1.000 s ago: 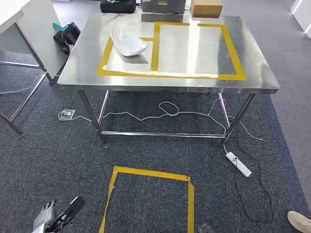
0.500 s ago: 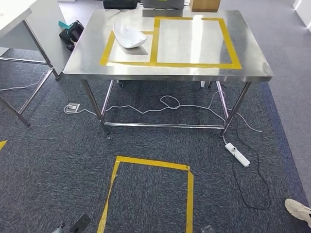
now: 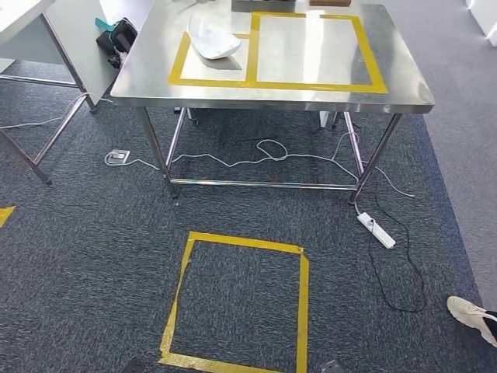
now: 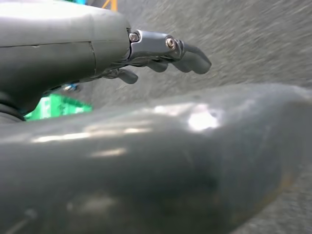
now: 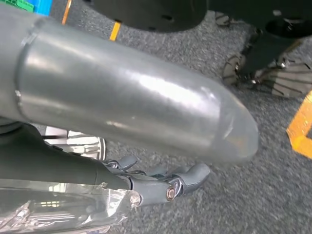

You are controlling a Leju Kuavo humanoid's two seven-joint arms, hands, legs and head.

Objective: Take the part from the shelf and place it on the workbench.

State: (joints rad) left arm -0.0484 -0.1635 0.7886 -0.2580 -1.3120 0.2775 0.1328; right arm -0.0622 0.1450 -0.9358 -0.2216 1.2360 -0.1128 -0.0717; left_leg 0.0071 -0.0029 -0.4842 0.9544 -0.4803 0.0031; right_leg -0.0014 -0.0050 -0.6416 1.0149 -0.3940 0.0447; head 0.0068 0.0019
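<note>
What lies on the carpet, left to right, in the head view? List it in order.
Floor socket plate → yellow tape square → white power strip → a person's shoe.

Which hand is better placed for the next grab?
Left, tentatively: the left hand shows fingers straight with nothing in them, while crinkled clear film lies against the right hand; held or not, I cannot tell.
</note>
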